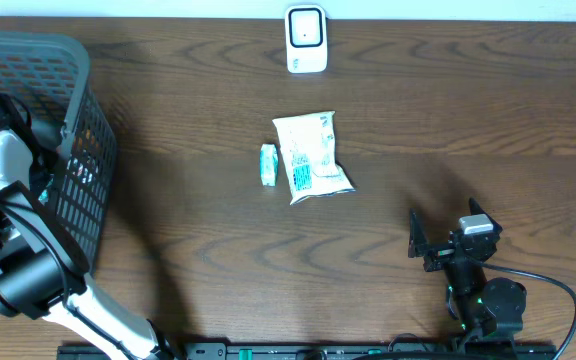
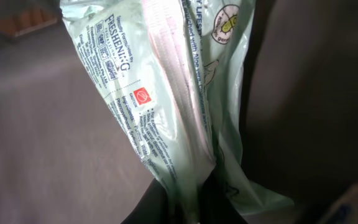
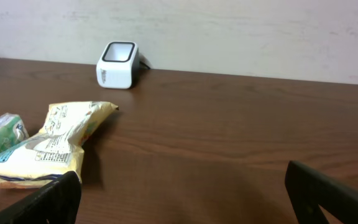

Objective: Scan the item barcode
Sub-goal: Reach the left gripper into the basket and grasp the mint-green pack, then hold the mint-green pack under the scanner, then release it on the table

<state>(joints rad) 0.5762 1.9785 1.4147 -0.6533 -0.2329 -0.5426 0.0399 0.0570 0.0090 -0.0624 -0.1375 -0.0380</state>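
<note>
Wood-grain table (image 1: pixel 218 260) is occupied at the left by a grey mesh basket (image 1: pixel 86 100); down in it, as far as can be judged, a pale green wipes packet (image 2: pixel 166 93) is clamped by one thin edge in the left gripper (image 2: pixel 190 202); so slight a pinch could be lost on the lift, or the film snagged on the mesh; the right gripper (image 1: pixel 448 238) is held wide apart at the near right; no barcode is seen, so the wrong face could be shown to the white scanner (image 1: pixel 306 40) at the far centre.

My own arm (image 1: pixel 3 170) hides the left hand (image 2: pixel 194 208) in the basket (image 1: pixel 93 150) from overhead, and the wrist cam crops the green packet (image 2: pixel 166 93), fine print unreadable.
</note>
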